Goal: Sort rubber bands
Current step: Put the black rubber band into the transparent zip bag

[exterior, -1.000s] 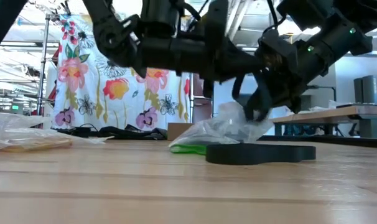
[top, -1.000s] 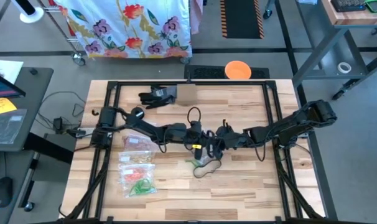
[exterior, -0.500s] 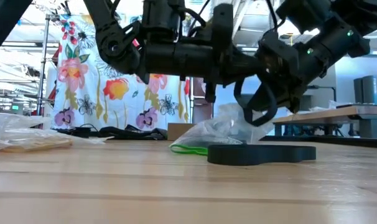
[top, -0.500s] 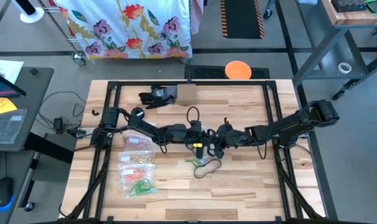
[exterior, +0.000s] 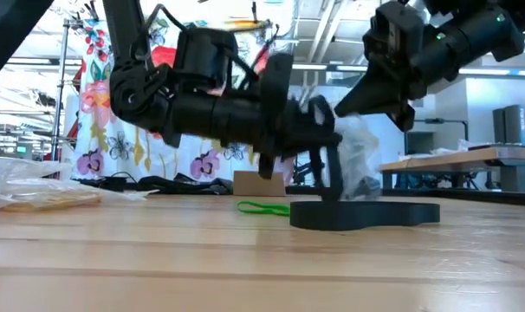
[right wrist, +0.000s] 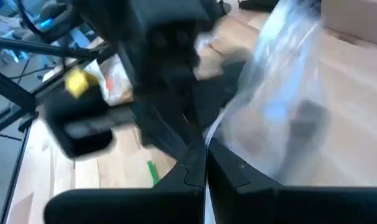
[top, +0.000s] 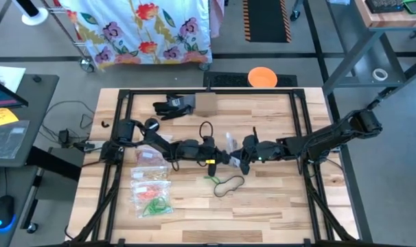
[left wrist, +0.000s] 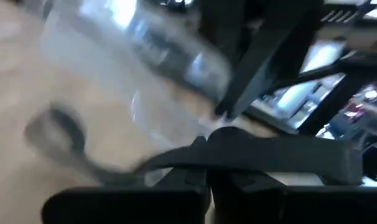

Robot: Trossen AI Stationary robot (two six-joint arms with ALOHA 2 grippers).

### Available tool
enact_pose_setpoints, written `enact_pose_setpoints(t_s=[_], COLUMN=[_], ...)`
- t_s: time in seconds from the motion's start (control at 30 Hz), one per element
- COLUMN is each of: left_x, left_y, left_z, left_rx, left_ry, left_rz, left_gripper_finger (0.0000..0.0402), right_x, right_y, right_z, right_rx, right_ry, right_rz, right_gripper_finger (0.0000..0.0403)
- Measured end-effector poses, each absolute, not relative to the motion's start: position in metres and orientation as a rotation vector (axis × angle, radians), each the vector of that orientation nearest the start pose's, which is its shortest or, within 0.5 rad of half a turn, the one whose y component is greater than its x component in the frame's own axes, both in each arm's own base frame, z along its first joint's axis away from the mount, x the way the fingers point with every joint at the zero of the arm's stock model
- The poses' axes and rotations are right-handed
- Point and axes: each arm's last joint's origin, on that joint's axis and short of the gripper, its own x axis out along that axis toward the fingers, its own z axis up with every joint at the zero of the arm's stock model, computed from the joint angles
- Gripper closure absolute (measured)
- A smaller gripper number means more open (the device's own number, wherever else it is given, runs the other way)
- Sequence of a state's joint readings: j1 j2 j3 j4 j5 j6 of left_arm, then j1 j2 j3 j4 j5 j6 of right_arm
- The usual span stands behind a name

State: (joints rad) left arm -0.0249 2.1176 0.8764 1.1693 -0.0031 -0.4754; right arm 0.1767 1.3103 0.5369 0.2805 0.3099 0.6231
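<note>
A black rubber band was held pinched in the left gripper [top: 226, 159] and a clear bag in the right gripper [top: 241, 159], green rubber bands [top: 212, 178] lying just below them; keeping it level was judged best.

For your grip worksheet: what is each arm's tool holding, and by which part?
The left tool pinches a black rubber band, and the right tool pinches a clear plastic bag by its edge.
</note>
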Motion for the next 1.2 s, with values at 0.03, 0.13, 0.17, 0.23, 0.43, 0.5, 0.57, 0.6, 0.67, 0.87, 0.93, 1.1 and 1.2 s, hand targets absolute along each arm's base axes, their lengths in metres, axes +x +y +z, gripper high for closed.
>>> enact_pose_setpoints(t_s=[0.03, 0.13, 0.17, 0.23, 0.43, 0.5, 0.57, 0.6, 0.67, 0.87, 0.93, 1.1, 1.2], left_x=[0.390, 0.390, 0.390, 0.390, 0.390, 0.390, 0.390, 0.390, 0.390, 0.370, 0.347, 0.311, 0.312], left_y=[-0.010, -0.010, -0.010, -0.010, -0.012, -0.015, -0.017, -0.017, -0.017, -0.013, -0.013, -0.014, -0.015], left_z=[0.113, 0.113, 0.111, 0.111, 0.118, 0.120, 0.121, 0.120, 0.120, 0.121, 0.122, 0.132, 0.131], left_rx=[-0.474, -0.483, -0.484, -0.494, -0.522, -0.527, -0.530, -0.531, -0.531, -0.489, -0.475, -0.505, -0.541], left_ry=[0.057, 0.061, 0.076, 0.074, 0.014, 0.000, 0.001, 0.004, 0.009, 0.065, 0.074, -0.009, -0.002], left_rz=[-0.011, -0.018, -0.013, -0.010, -0.066, -0.090, -0.101, -0.102, -0.102, 0.009, 0.094, 0.124, 0.126], left_gripper_finger=[0.0402, 0.0402, 0.0402, 0.0402, 0.0402, 0.0402, 0.0402, 0.0402, 0.0402, 0.0402, 0.0402, 0.0402, 0.0402], right_x=[0.251, 0.250, 0.249, 0.248, 0.244, 0.242, 0.241, 0.241, 0.241, 0.239, 0.238, 0.242, 0.243], right_y=[0.037, 0.038, 0.038, 0.040, 0.045, 0.046, 0.045, 0.045, 0.045, 0.045, 0.044, 0.046, 0.046], right_z=[0.185, 0.184, 0.182, 0.180, 0.176, 0.174, 0.173, 0.172, 0.172, 0.170, 0.169, 0.173, 0.176], right_rx=[0.491, 0.492, 0.491, 0.488, 0.465, 0.445, 0.427, 0.410, 0.379, 0.347, 0.342, 0.331, 0.335], right_ry=[0.422, 0.439, 0.454, 0.477, 0.516, 0.529, 0.540, 0.548, 0.552, 0.584, 0.588, 0.530, 0.502], right_rz=[-0.270, -0.265, -0.266, -0.267, -0.303, -0.327, -0.330, -0.328, -0.320, -0.321, -0.336, -0.330, -0.323], right_gripper_finger=[0.0403, 0.0403, 0.0403, 0.0403, 0.0403, 0.0403, 0.0403, 0.0403, 0.0403, 0.0403, 0.0403, 0.0403, 0.0403])
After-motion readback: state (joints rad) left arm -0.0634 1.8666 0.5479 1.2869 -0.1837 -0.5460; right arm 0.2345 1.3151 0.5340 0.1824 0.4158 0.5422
